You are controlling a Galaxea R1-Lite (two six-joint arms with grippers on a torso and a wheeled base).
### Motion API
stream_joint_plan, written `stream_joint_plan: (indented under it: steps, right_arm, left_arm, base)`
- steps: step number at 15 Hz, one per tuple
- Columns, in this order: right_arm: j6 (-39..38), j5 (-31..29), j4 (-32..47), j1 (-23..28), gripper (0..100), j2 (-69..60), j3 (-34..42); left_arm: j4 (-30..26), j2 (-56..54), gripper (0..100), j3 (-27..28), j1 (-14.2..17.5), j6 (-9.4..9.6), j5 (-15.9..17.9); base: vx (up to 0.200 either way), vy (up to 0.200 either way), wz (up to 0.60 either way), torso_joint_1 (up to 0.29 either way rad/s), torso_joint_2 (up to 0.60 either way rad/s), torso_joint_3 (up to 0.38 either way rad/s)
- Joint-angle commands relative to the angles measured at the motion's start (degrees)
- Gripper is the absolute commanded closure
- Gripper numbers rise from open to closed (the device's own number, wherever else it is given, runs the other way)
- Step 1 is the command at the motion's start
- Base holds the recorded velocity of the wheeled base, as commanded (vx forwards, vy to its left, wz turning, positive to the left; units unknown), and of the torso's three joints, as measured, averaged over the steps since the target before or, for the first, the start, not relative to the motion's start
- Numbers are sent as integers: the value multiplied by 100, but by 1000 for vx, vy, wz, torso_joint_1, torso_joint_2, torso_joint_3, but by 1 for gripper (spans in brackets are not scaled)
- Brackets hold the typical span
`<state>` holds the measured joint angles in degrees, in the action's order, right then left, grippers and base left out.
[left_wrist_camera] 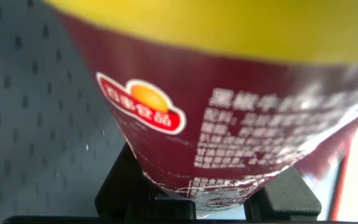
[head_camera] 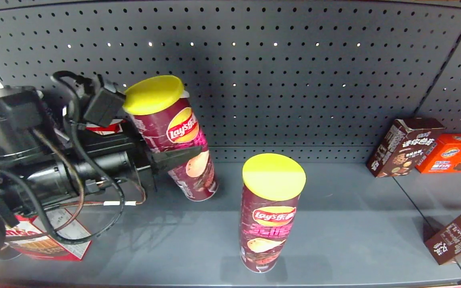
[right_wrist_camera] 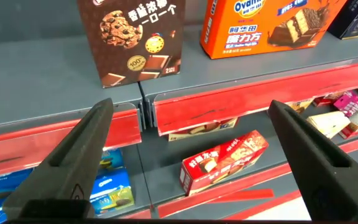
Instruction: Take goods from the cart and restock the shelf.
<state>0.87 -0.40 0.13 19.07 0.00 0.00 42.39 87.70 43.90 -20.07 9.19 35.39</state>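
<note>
While the left gripper (head_camera: 176, 154) is clamped across the middle of a chips can (head_camera: 170, 136), the can leans with its yellow lid tipped toward the shelf's left end, close to the pegboard back wall (head_camera: 294, 80) in the left half of the shelf (head_camera: 354, 224). Whether its base touches the shelf board cannot be told. The left wrist view adds the grip itself: the maroon body sits between two black fingers (left_wrist_camera: 126, 186), pressed on both sides.

A second chips can (head_camera: 270, 212) stands upright and free near the middle of the shelf, toward the front edge, well apart from the held one. A red and white box (head_camera: 46, 244) lies at the left front corner, partly under the arm and its cables. At the right rear corner a brown cookie box (head_camera: 402, 146) leans beside an orange box (head_camera: 454, 154); another brown box (head_camera: 460, 232) sits by the right front edge.

The right gripper (right_wrist_camera: 191, 158) is spread wide and holds nothing, facing the shelf's red front rail (right_wrist_camera: 260, 99). Its view shows a lower shelf with a red snack box (right_wrist_camera: 222, 162) lying flat and blue packs (right_wrist_camera: 110, 186).
</note>
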Motion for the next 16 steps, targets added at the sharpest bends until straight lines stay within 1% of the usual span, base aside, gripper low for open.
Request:
stream_joint_plan:
  steps: [1, 2, 4, 6, 7, 8, 10, 11, 13, 16]
  right_arm:
    - [1, -4, 4, 1, 0, 0, 0]
    - [1, 5, -5, 1, 0, 0, 0]
    - [1, -4, 4, 1, 0, 0, 0]
    - [1, -4, -5, 1, 0, 0, 0]
    - [1, 5, -5, 1, 0, 0, 0]
    - [1, 5, -5, 1, 0, 0, 0]
    - [1, -4, 4, 1, 0, 0, 0]
    - [1, -4, 4, 1, 0, 0, 0]
    - [1, -4, 4, 1, 0, 0, 0]
    - [1, -4, -5, 1, 0, 0, 0]
  left_arm:
    - [-424, 573, 100, 708, -156, 39, 117]
    - [-477, 854, 100, 1015, -182, 144, 117]
    - [-565, 1276, 100, 1437, -156, 206, 117]
    - [-969, 1399, 100, 1701, -156, 575, 161]
    - [-1259, 1425, 100, 1868, -156, 698, 188]
    - [-1505, 1513, 100, 2070, -164, 751, 188]
    - [-1787, 1636, 100, 2492, -182, 751, 214]
    - [-1945, 1715, 100, 2694, -182, 760, 399]
    - [-2217, 1830, 100, 2923, -182, 751, 697]
    - [-2235, 2058, 100, 3107, -191, 768, 697]
  base:
    - [0, 0, 0, 0, 0, 0]
    - [0, 0, 0, 0, 0, 0]
    - [0, 0, 0, 0, 0, 0]
    - [0, 0, 0, 0, 0, 0]
    - [0, 0, 0, 0, 0, 0]
    - [0, 0, 0, 0, 0, 0]
    - [0, 0, 0, 0, 0, 0]
    - [0, 0, 0, 0, 0, 0]
    - [0, 0, 0, 0, 0, 0]
    - [0, 0, 0, 0, 0, 0]
